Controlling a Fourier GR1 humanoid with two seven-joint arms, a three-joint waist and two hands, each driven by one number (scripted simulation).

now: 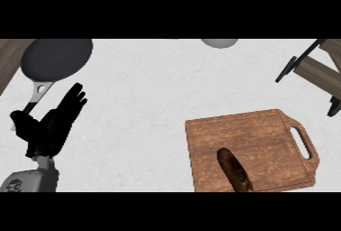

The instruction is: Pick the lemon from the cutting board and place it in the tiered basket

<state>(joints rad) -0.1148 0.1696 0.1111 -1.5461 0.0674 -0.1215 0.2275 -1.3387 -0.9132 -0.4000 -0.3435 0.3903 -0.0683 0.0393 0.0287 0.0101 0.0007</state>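
Lemon is what the task calls for, yet no lemon shows anywhere on the cutting board (250, 149); what lies there instead is a long, dark brown thing (235, 170), loaf-shaped or perhaps a baguette, stretched toward the board's near edge at the bottom of the view. I cannot tell what it really is, only that it is not round and yellow. The board sits at the lower right of the pale counter (160, 90), its handle cut-out facing right. Up in the far right corner stands a dark-framed wooden rack (320, 72), only partly in view, and that looks to be the tiered basket; nothing shows inside the part we can see. Over on the left, the left hand (57, 119) rests with fingers straight and pointing up, released, holding nothing, just beside the handle of a dark frying pan (57, 57) that sits in the far left corner. A small grey rounded thing (220, 42) peeks in at the top edge. The right hand is nowhere in view. So how far along are we? By my reading, nothing is done yet: nothing has been picked from the board, and no hand is near it. The whole job remains, reaching to the board, closing on the thing there, carrying it across to the rack and setting it down.
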